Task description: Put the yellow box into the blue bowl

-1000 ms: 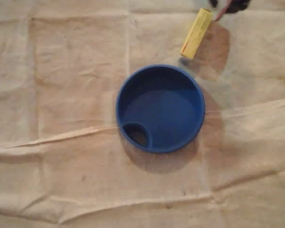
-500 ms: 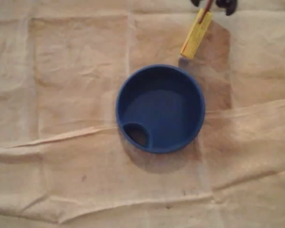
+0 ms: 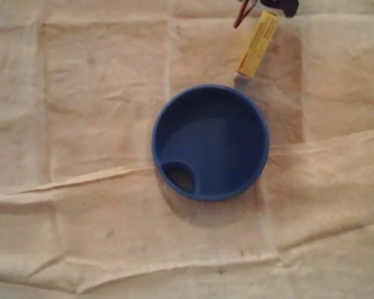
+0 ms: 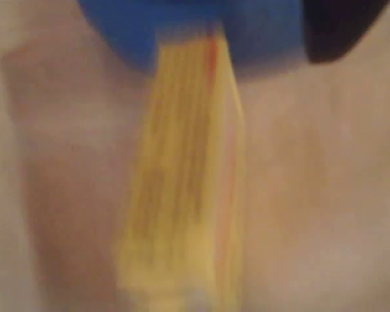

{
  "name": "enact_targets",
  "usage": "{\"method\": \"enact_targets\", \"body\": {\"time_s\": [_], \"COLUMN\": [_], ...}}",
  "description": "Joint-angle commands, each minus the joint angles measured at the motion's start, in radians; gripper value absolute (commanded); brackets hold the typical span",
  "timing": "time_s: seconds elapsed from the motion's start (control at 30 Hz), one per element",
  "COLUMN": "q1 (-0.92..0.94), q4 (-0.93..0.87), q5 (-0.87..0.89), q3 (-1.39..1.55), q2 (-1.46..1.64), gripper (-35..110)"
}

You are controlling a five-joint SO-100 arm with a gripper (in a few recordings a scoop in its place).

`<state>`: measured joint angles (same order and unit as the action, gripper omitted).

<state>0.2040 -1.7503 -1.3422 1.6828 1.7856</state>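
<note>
Centrally, the round blue bowl [image 3: 210,142] sat on creased cloth [image 3: 81,124]; the slim yellow box [image 3: 257,43] lay upper right, below the gripper [image 3: 268,5], opening indeterminate.

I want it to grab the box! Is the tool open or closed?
Tool: cannot be told; cut off at the overhead view's top edge, near the yellow box; wrist view is blurred.

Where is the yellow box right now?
In the overhead view the yellow box lies on the cloth near the top edge, right of centre, just above the upper-right rim of the blue bowl and outside it.
</note>
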Motion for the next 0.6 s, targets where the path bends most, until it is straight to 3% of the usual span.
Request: {"method": "enact_targets", "body": {"time_s": [0.0,0.57], "q1": [0.003,0.002], "q4": [-0.003,0.150], "q5": [-0.014,-0.005], "q3": [0.012,0.169], "q2": [0.006,0.006], "gripper": [29,29]}}
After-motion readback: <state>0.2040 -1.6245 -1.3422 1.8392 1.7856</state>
